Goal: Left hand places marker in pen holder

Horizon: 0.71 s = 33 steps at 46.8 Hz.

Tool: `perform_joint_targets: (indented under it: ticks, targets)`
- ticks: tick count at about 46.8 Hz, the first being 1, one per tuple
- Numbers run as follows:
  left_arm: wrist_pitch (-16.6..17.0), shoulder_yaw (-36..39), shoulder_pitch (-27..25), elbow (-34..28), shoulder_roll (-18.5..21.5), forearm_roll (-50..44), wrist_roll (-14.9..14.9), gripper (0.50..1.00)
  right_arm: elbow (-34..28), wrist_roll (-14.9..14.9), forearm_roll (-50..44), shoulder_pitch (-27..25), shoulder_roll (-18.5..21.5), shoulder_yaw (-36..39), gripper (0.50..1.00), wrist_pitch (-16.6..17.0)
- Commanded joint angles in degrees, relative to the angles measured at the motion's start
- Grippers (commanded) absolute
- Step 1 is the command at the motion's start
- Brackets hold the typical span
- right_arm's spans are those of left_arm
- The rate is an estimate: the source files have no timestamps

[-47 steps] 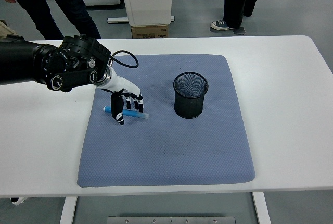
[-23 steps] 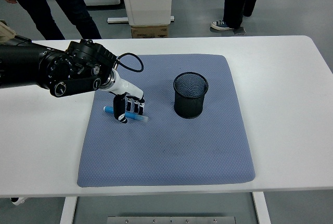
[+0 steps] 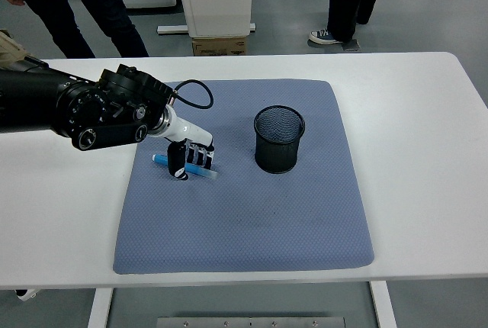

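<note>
Pen holder (image 3: 279,139) right of marker (image 3: 185,166)

White table (image 3: 427,160): rectangular top with rounded far corners, near edge along the bottom of the view, 2 white legs visible beneath.

Directly on it: 1 blue-grey mat (image 3: 252,213), roughly square with rounded corners and a fine textured weave, set about centre, lying flat, its near edge close to the table's near edge. Bare white surface shows to the left and right of the mat and in a strip along the far side.

On the mat: 1 black mesh pen holder (image 3: 279,139), upright, right of centre; 1 blue marker (image 3: 200,170), lying flat, left of centre.
</note>
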Motion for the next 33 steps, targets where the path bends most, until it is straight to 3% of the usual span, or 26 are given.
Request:
perform_joint_targets:
  ticks: [1,16,33]
  targets:
    - [0.2,0.2,0.1,-0.2,-0.2,0.0,0.0,0.657,0.0,0.0,0.0,0.0,0.0,0.0,1.0,0.0]
    - [0.2,0.5,0.1,-0.3,-0.2,0.2,0.0,0.572,0.0,0.0,0.0,-0.1,0.0,0.0,1.0,0.0]
    - [0.2,1.4,0.3,-0.3,-0.1,0.2,0.0,0.555,0.0,0.0,0.0,-0.1,0.0,0.0,1.0,0.0]
